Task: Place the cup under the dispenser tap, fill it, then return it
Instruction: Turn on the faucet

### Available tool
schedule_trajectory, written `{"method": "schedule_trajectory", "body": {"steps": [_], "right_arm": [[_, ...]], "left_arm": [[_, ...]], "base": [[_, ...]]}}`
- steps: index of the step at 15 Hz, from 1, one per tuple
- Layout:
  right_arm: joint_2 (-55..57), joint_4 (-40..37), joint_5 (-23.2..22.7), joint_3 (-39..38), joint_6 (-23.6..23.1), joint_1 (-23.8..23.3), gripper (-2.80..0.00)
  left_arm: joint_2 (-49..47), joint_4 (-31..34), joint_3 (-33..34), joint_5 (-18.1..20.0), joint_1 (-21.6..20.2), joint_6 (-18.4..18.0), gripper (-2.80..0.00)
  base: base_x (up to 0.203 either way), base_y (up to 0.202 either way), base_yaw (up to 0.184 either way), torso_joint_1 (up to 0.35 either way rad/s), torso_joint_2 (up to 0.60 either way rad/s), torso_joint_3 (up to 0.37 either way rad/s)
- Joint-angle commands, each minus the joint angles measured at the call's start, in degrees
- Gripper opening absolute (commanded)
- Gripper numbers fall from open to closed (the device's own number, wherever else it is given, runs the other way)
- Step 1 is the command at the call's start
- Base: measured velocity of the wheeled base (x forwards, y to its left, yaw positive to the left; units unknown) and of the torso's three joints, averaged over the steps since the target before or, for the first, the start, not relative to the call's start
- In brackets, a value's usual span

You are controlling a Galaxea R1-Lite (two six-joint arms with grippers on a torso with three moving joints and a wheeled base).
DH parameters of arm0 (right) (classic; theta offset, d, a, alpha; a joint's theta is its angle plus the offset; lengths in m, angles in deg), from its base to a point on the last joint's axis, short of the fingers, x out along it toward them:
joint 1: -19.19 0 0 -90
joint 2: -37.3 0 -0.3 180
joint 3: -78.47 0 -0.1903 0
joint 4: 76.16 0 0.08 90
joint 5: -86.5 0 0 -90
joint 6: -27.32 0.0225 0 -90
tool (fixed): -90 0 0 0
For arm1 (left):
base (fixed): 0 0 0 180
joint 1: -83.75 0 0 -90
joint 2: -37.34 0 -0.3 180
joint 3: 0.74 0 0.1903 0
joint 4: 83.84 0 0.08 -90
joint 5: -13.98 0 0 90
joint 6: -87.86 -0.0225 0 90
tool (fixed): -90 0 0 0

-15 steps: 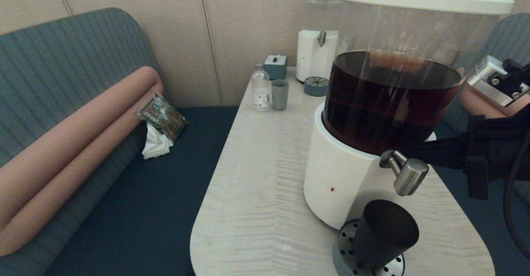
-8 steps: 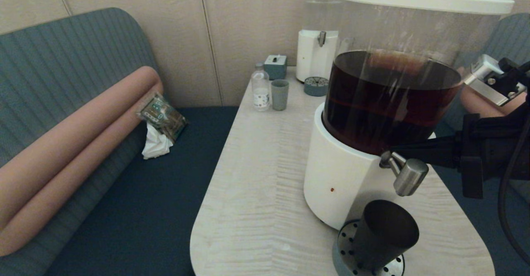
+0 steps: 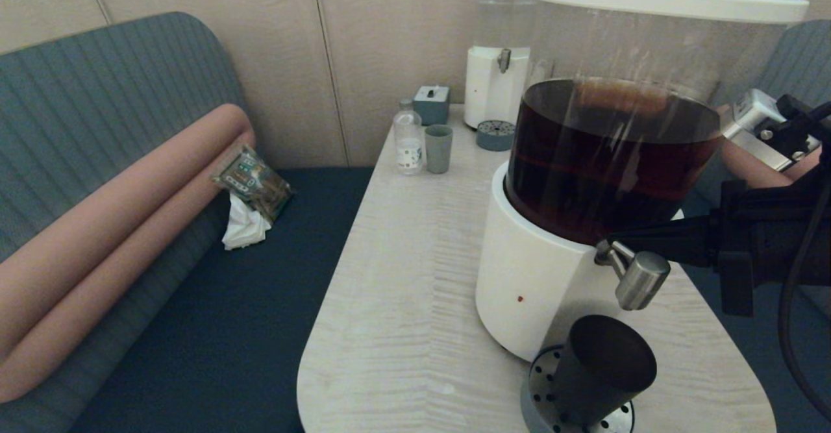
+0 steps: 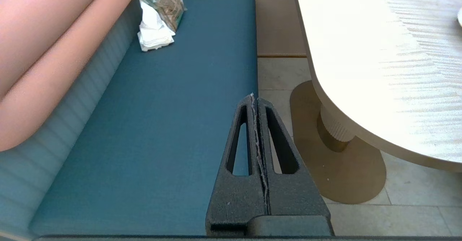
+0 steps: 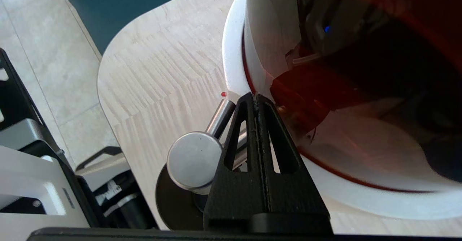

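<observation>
We see the cup [image 3: 600, 371] standing on the perforated drip tray [image 3: 542, 387] at the foot of the big dispenser [image 3: 545, 290], directly under the tap [image 3: 639, 280], so placement looks done and filling is our read of the current step. No stream is visible from the spout, and we can't tell whether anything is in the cup (dark plastic, dark inside).

The right gripper [image 5: 257, 98] comes in from the robot's right at tap height, fingers pressed together with nothing between them, tips right at the dispenser's white collar just behind the tap's stem. In the right wrist view the tap's round steel cap [image 5: 195, 161] sits just beside the closed fingers, and the cup's dark rim [image 5: 173, 197] shows below it. Touching the stem or merely alongside it? We cannot tell.

The relation that matters: the tap's long axis slopes out and down from the dispenser toward the near table edge, while the closed fingers run roughly crosswise to it. The cup lies below and slightly nearer the robot than the fingertips. We judge the next move is a push or pull on the tap with the closed fingers.

The right arm is the nearer by far. The left gripper [image 4: 257, 132] is parked over the bench seat [image 4: 162, 125], fingers closed, empty, well apart from the table [image 3: 402, 277].
</observation>
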State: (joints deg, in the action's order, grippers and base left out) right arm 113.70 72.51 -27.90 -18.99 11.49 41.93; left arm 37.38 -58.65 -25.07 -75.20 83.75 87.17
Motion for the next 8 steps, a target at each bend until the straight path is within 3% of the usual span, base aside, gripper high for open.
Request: {"method": "schedule_trajectory", "body": {"steps": [1, 8], "right_arm": [[0.5, -0.2, -0.5, 0.0, -1.3, 0.2, -2.80], [0.2, -0.1, -2.1, 0.0, -2.5, 0.9, -2.80]], "left_arm": [[0.0, 0.0, 0.0, 0.0, 0.0, 0.0, -2.80], [0.0, 0.0, 0.0, 0.0, 0.0, 0.0, -2.80]], "base": [[0.000, 0.000, 0.000, 0.000, 0.00, 0.000], [0.000, 0.000, 0.000, 0.000, 0.00, 0.000]]}}
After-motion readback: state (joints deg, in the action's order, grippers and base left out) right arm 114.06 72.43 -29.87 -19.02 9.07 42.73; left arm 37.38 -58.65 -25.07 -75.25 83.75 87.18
